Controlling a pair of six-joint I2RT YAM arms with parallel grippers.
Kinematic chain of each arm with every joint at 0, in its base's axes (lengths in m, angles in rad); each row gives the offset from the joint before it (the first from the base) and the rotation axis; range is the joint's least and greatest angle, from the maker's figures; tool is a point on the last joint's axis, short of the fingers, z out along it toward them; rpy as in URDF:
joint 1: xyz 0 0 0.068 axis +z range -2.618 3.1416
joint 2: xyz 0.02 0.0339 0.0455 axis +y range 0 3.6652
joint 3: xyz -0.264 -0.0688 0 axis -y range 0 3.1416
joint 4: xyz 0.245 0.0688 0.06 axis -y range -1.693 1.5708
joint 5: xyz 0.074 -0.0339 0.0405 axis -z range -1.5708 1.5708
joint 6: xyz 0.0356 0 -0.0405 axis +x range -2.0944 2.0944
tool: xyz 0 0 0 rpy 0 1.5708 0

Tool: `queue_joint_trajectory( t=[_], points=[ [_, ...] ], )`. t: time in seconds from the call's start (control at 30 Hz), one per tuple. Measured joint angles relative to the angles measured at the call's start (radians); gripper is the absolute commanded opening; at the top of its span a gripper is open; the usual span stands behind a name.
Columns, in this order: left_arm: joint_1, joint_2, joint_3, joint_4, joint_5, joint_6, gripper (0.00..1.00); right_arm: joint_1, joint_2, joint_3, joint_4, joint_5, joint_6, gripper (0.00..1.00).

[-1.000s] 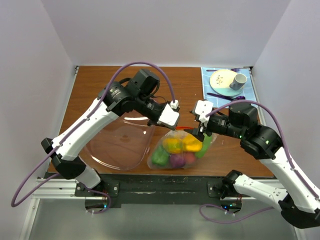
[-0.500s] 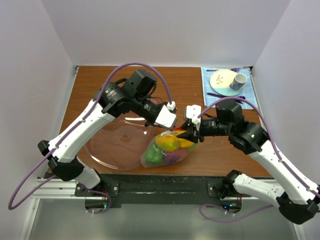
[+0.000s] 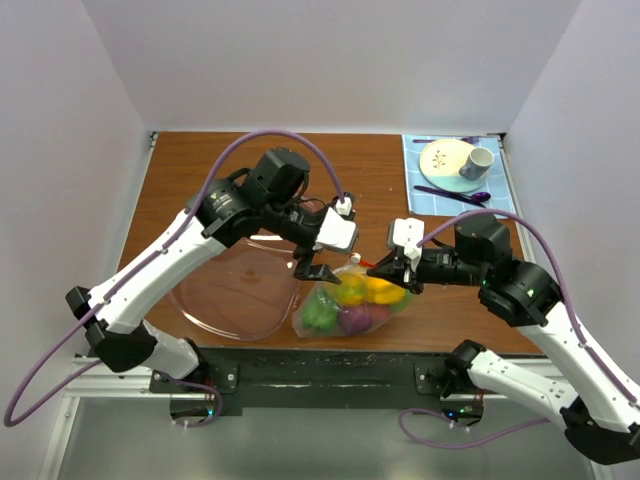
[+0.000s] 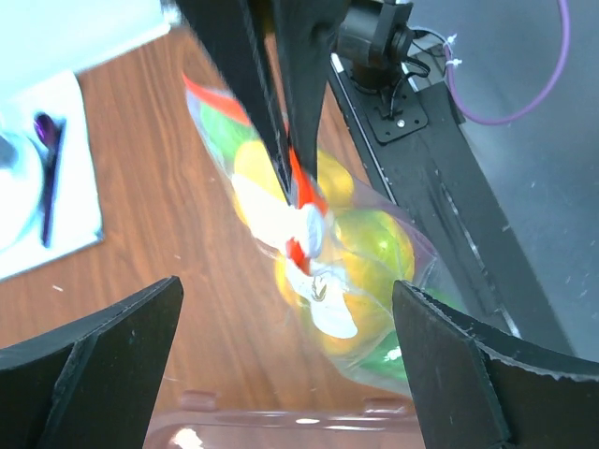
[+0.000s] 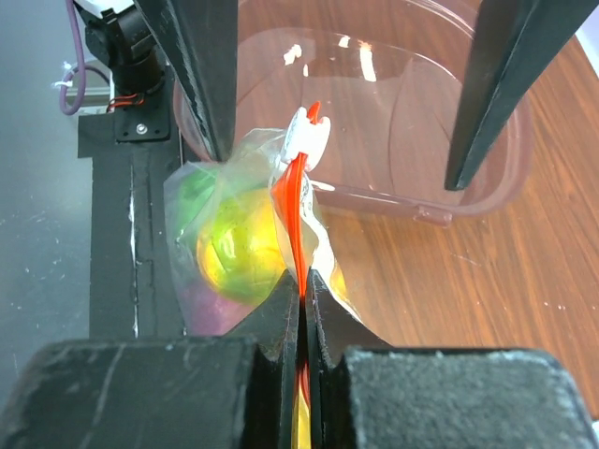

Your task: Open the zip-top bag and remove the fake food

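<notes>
The zip-top bag [image 3: 350, 300] hangs slightly lifted near the table's front edge, its orange-red zip strip [image 5: 298, 215] on top. Inside is the fake food: a yellow lemon [image 3: 377, 289], a green piece [image 3: 319, 313] and a purple one [image 3: 355, 320]. My right gripper [image 3: 384, 272] is shut on the zip strip, which shows pinched between its fingers in the right wrist view [image 5: 304, 292]. Wide open, my left gripper [image 3: 318, 273] hovers at the bag's left end, one finger on each side of it and holding nothing [image 4: 290, 365].
A large clear pinkish bowl [image 3: 240, 290] lies left of the bag, just under the left gripper. At the back right, a blue mat [image 3: 420, 175] carries a plate [image 3: 445, 157], a grey cup [image 3: 477, 163] and a purple spoon [image 3: 450, 192].
The left gripper let go of the bag's top and opened wide. The right gripper closed on the zip strip and drew back to the right, taking the bag's top with it.
</notes>
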Motion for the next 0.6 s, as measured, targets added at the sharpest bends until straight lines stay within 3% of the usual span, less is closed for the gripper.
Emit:
queue_joint_trajectory(
  t=[0.17, 0.33, 0.47, 0.5, 0.6],
  points=[
    [0.000, -0.003, -0.076, 0.072, -0.011, -0.087, 0.98, 0.000, -0.011, -0.002, -0.009, 0.026, 0.007, 0.00],
    [0.000, 0.003, -0.076, 0.111, 0.031, -0.158, 0.80, 0.000, -0.013, -0.006, -0.020, 0.055, 0.011, 0.00],
    [0.000, 0.002, -0.077, 0.131, 0.072, -0.198, 0.73, 0.000, -0.014, -0.006, -0.027, 0.098, 0.011, 0.00],
    [0.000, 0.002, -0.080, 0.136, 0.080, -0.205, 0.70, 0.000, -0.016, -0.006, -0.027, 0.109, 0.011, 0.00],
    [0.000, 0.000, -0.108, 0.151, 0.100, -0.230, 0.46, 0.000, -0.021, -0.006, -0.026, 0.143, 0.011, 0.00]
  ],
)
